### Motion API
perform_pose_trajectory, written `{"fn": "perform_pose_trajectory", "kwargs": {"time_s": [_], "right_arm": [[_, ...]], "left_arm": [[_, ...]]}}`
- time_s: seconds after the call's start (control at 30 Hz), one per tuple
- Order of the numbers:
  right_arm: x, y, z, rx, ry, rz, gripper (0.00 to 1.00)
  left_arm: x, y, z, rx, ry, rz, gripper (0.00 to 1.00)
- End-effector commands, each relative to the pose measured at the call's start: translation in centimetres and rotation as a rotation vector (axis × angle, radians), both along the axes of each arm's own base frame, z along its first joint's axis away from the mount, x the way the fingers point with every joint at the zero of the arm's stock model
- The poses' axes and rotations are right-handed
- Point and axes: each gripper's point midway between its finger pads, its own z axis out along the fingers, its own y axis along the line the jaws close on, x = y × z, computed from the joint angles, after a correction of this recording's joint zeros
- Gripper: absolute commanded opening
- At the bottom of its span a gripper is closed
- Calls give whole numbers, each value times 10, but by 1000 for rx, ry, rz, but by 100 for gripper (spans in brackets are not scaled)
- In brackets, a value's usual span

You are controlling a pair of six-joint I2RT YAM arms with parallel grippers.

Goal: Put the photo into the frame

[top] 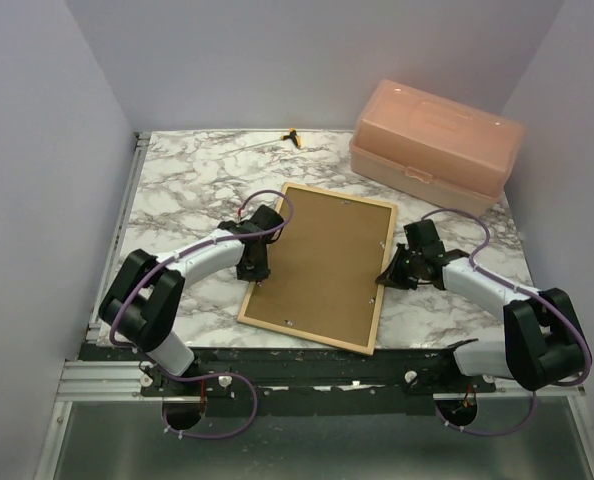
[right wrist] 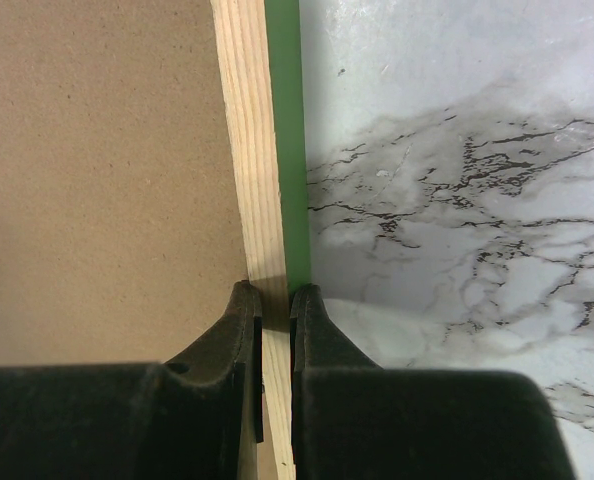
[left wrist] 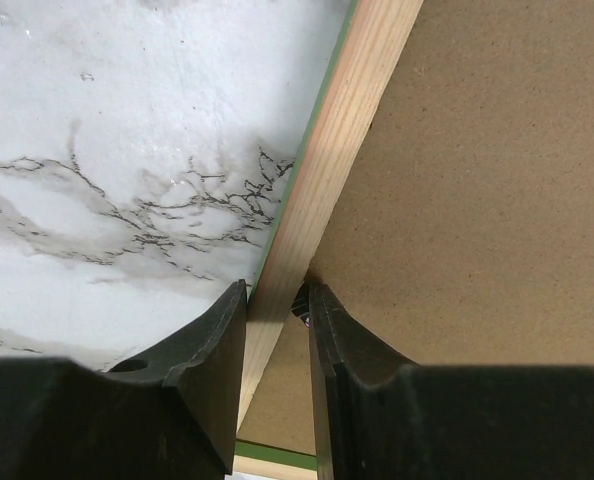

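Hardboard backing (top: 322, 265) sits in the frame (top: 305, 331), which lies bare wood up, green face down, mid-table (top: 177, 190) between our two arms. Photo isn't visible in any view; we can't tell whether it's under the backing or elsewhere.

Grips:
- Left gripper (left wrist: 277, 300): jaws narrow, one either side of the left rail, outer finger against the wood, inner one at the small dark clip on the backing. Reads as a pinch across the rail and clip.
- Right gripper (right wrist: 275, 295): jaws nearly closed, clamped across the right rail; outer finger on the green edge, inner one at the seam with the backing.

Our read: the right gripper steadies the frame while the left works a backing clip at the left rail, to open or to close it. We can't say which.

To do it well:
- Hold the right arm still while the left works the clip. Rails are thin, so uneven force will rack the frame.
- Keep the right inner finger on wood, not on the backing edge, or we pin the panel in place.
- If we tilt, go slowly. We can't confirm the backing is latched, so it could slide out.
- Watch the pink box (top: 437, 135) at far right; swing away from it.
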Motion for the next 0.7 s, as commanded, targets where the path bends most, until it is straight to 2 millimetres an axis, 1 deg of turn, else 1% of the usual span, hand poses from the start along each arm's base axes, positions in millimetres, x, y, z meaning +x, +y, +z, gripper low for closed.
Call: {"fn": "perform_pose_trajectory", "kwargs": {"time_s": [0.0,0.13,0.17,0.4,0.67], "right_arm": [[-8,12,-5,55,62,3,0],[-6,12,-3,56,57,1,0],[-6,12,-3,53,58,1,0],[-2,11,0,49,51,-8,0],[1,11,1,43,48,-16,0]], "left_arm": [[-25,4,-23,71,87,-35,8],[-33,2,-30,85,110,-52,1],[-35,2,-31,89,115,-54,0],[-48,-1,-36,102,143,-90,0],[-62,8,-41,126,175,-104,0]]}}
